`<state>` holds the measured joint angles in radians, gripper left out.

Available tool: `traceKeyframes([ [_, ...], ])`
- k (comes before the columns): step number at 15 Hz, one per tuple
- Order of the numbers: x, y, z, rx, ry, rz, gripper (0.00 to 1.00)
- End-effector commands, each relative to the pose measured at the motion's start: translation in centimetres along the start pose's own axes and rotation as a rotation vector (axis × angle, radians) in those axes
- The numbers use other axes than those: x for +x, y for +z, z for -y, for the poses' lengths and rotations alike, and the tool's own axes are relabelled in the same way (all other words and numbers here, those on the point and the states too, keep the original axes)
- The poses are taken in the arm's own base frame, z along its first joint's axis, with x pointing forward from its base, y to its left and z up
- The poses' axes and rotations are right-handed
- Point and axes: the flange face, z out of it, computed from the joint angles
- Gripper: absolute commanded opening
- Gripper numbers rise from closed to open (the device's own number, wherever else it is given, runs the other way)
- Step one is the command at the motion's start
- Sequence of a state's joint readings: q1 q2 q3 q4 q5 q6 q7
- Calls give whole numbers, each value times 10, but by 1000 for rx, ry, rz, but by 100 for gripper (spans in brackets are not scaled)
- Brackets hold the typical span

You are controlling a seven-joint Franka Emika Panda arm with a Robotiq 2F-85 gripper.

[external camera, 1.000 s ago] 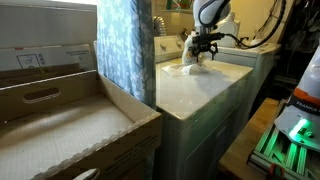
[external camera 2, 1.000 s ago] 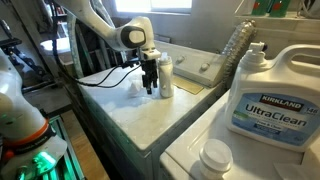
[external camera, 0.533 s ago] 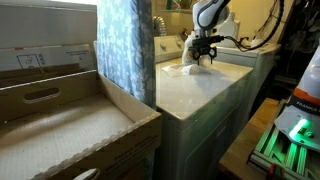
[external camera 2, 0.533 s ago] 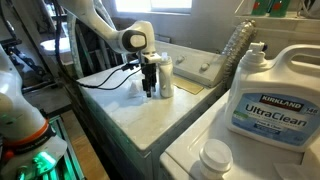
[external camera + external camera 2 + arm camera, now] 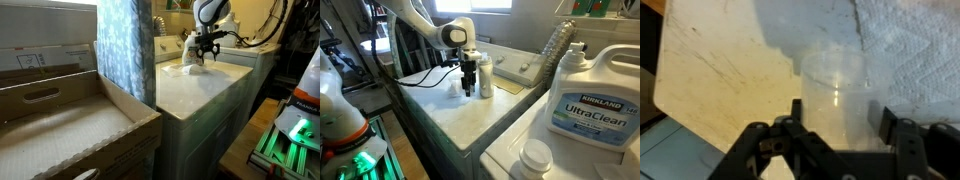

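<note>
The end effector straddles a translucent plastic cup near the cream speckled surface's back edge, its jaws partly open. The cup is gripped but not yet lifted.

In an exterior view the hand hangs low over the far end of the pale worktop. A blue patterned curtain stands between the worktop and a cardboard box.

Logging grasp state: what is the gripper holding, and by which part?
The clear cup: the fingers clamp it at its sides, not yet lifted.
</note>
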<state>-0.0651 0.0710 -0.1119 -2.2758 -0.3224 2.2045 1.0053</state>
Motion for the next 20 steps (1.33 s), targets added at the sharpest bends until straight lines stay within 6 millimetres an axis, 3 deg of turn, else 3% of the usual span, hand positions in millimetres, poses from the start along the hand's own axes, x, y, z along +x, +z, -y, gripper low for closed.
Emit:
traceKeyframes([
  [1, -2, -29, -41, -140, 32, -27, 44],
  [4, 8, -56, -79, -267, 126, -73, 44],
  [5, 5, -41, -55, -229, 79, -44, 69],
  [7, 10, -57, -71, -246, 107, -59, 69],
  [9, 11, -61, -74, -244, 115, -63, 69],
  [10, 11, -61, -74, -245, 117, -63, 44],
  [12, 34, -68, -91, -306, 198, -212, 44],
  [15, 90, -95, -131, -343, 256, -381, 44],
  [20, 161, -148, -161, -313, 355, -661, 44],
])
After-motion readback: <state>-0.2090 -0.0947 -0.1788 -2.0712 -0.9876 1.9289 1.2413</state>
